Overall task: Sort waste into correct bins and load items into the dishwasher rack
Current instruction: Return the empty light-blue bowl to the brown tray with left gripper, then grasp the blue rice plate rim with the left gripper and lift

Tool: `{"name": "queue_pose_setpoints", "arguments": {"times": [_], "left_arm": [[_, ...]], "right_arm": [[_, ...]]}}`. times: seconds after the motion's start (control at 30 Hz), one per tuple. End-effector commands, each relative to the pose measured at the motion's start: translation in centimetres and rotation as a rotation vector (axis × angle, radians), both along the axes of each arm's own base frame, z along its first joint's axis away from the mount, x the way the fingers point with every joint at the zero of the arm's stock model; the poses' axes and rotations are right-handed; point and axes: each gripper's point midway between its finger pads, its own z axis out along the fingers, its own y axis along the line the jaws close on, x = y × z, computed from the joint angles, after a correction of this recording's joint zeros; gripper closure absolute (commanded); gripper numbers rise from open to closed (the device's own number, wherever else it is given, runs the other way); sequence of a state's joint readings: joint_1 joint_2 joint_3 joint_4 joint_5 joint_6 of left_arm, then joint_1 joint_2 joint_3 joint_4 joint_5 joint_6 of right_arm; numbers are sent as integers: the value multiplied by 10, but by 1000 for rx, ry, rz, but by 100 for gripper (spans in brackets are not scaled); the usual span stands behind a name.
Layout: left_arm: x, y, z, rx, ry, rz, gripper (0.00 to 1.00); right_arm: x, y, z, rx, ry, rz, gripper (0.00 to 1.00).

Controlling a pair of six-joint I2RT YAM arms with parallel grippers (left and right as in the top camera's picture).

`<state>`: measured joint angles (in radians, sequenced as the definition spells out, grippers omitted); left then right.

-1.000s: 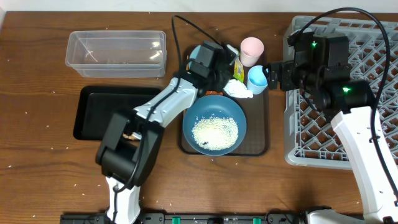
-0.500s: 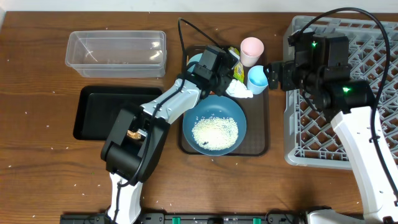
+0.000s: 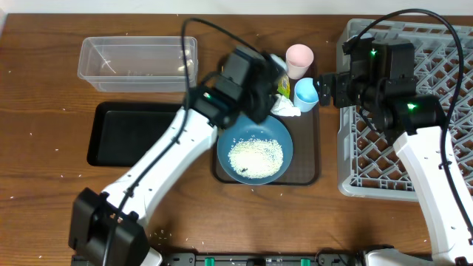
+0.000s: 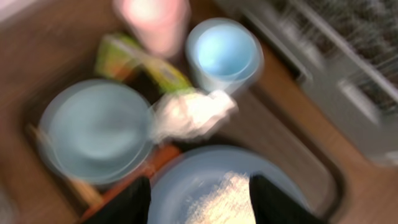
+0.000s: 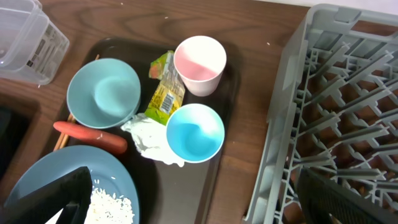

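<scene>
**Tissue dead ahead of the left gripper**

From overhead, the left gripper hangs over the far end of the dark brown serving tray. Its fingers are hidden under the wrist, so I cannot tell their spread from here. The crumpled white tissue lies just beyond it, touching the far rim of the large blue dish and just beside the light-blue cup. The right gripper sits on the cup's other side, by the edge of the grey lattice dishwasher rack.

The left wrist view is blurred, but both dark fingers stand spread apart with nothing between them. The tissue lies straight ahead, centred on the gap. It is a lump stretched slightly crosswise to the reach. The small light-blue bowl is to its left.

In the right wrist view, that gripper's fingers are also wide apart and empty. The tissue lies off to the left, half behind the cup and touching it, beside the orange carrot-like stick.

I judge the left arm better placed: it needs only a short forward drop to straddle the tissue.
</scene>
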<state>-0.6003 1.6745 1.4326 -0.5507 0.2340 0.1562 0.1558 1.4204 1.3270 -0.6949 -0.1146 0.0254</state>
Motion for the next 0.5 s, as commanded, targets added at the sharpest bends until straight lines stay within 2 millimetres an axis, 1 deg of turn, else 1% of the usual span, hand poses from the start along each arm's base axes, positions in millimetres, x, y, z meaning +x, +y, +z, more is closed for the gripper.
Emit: {"name": "queue_pose_setpoints", "arguments": {"times": [0.0, 0.07, 0.13, 0.17, 0.2, 0.33, 0.47], "left_arm": [[-41, -20, -48, 72, 167, -91, 48], [-55, -21, -66, 144, 206, -106, 47], [-64, -22, -83, 212, 226, -114, 34], [-68, -23, -89, 234, 236, -121, 29], [-72, -26, -96, 248, 247, -133, 26], [-83, -37, -121, 287, 281, -170, 24], [-92, -43, -146, 325, 316, -195, 24]], "right_arm": [[2, 3, 2, -1, -6, 2, 2], [3, 3, 0, -2, -1, 2, 2], [4, 3, -3, -3, 8, 2, 2], [4, 3, -5, -4, 15, 2, 2], [4, 3, -8, -5, 24, 2, 3], [6, 4, -21, -11, 60, 3, 4], [5, 4, -36, -20, 110, 3, 7]]}}
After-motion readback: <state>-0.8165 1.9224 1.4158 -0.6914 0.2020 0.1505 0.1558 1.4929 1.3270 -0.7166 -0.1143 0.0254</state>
